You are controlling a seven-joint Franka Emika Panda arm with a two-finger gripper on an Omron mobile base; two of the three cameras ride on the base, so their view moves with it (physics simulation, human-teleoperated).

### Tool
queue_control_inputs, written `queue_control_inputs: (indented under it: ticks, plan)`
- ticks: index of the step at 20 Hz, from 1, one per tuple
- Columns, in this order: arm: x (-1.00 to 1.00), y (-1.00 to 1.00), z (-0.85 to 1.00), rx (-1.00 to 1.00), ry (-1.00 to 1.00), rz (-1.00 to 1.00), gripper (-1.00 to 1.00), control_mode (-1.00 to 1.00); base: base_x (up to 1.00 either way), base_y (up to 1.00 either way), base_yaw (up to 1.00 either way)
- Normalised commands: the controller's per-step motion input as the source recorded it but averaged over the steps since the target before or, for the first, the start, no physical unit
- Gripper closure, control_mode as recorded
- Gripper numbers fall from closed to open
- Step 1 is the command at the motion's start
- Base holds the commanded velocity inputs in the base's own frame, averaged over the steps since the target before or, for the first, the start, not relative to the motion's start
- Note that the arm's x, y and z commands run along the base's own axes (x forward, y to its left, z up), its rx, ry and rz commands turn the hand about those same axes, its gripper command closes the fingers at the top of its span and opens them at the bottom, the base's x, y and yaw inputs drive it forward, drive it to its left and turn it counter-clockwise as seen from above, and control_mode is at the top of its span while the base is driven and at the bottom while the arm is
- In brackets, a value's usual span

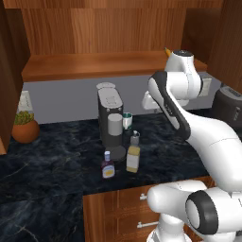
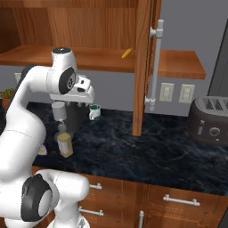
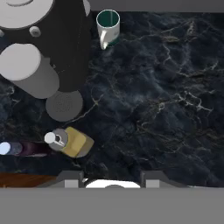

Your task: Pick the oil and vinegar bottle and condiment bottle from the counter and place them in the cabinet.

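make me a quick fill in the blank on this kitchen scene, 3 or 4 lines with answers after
1. The oil and vinegar bottle stands on the ____.
2. The condiment bottle has a ____ cap.
3. The mug beside the coffee machine is ____ inside.
4. On the cabinet shelf lies a small ____ thing.

Missing words: counter; white; green; orange

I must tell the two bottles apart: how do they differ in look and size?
The oil and vinegar bottle is taller, clear with pale yellow liquid and a grey top. The condiment bottle is shorter and dark, with a white cap and light label. Both stand upright on the counter, side by side.
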Motion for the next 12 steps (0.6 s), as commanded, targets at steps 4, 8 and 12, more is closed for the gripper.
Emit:
queue_control_inputs:
  ticks: [4, 8, 12]
  plan:
    - [-0.1, 0.0, 0.0, 0.0, 0.0, 0.0, -1.0, -1.0, 0.0, 0.0, 0.0]
    - [-0.32, 0.0, -0.01, 0.0, -0.03, 0.0, -1.0, -1.0, 0.0, 0.0, 0.0]
    - [-0.35, 0.0, -0.09, 0.0, -0.05, 0.0, -1.0, -1.0, 0.0, 0.0, 0.0]
